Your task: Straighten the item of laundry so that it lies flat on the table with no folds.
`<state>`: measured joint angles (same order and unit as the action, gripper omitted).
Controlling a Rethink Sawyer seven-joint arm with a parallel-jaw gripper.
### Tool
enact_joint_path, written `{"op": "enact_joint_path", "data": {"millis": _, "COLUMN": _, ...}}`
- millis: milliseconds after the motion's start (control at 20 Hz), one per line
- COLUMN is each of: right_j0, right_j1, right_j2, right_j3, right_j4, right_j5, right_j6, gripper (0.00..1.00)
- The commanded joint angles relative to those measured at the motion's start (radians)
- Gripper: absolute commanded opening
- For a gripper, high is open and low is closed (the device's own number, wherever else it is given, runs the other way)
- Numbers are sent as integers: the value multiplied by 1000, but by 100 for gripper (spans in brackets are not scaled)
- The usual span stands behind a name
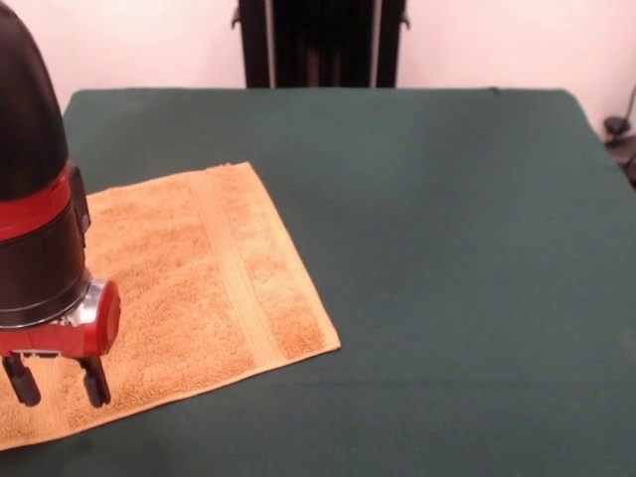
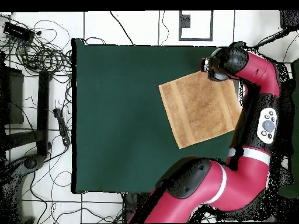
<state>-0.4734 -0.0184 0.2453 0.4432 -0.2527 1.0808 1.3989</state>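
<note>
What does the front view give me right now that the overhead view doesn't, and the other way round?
Only the front view shows the gripper's two dark fingers apart above the towel's near-left part. Only the overhead view shows most of the towel's outline, lying skewed to the table's edges with no fold visible, plus the full arm and floor cables. Both show the towel spread flat and the green table.
</note>
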Motion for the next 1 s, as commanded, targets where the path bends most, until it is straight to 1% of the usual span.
{"op": "enact_joint_path", "data": {"millis": 50, "right_j0": 59, "right_j1": 62, "right_j2": 0, "right_j3": 62, "right_j4": 18, "right_j5": 87, "right_j6": 253, "gripper": 100}}
{"op": "enact_joint_path", "data": {"millis": 150, "right_j0": 57, "right_j1": 58, "right_j2": -3, "right_j3": 76, "right_j4": 21, "right_j5": 77, "right_j6": 248, "gripper": 100}}
{"op": "enact_joint_path", "data": {"millis": 250, "right_j0": 52, "right_j1": 43, "right_j2": -9, "right_j3": 114, "right_j4": 25, "right_j5": 50, "right_j6": 245, "gripper": 100}}
{"op": "enact_joint_path", "data": {"millis": 300, "right_j0": 47, "right_j1": 29, "right_j2": -15, "right_j3": 149, "right_j4": 28, "right_j5": 32, "right_j6": 246, "gripper": 100}}
{"op": "enact_joint_path", "data": {"millis": 550, "right_j0": 2, "right_j1": -77, "right_j2": -35, "right_j3": 413, "right_j4": 41, "right_j5": -140, "right_j6": 245, "gripper": 100}}
{"op": "enact_joint_path", "data": {"millis": 700, "right_j0": -29, "right_j1": -133, "right_j2": -33, "right_j3": 552, "right_j4": 45, "right_j5": -235, "right_j6": 237, "gripper": 100}}
{"op": "enact_joint_path", "data": {"millis": 800, "right_j0": -46, "right_j1": -163, "right_j2": -34, "right_j3": 618, "right_j4": 45, "right_j5": -275, "right_j6": 228, "gripper": 100}}
{"op": "enact_joint_path", "data": {"millis": 1000, "right_j0": -79, "right_j1": -203, "right_j2": -24, "right_j3": 696, "right_j4": 51, "right_j5": -312, "right_j6": 187, "gripper": 100}}
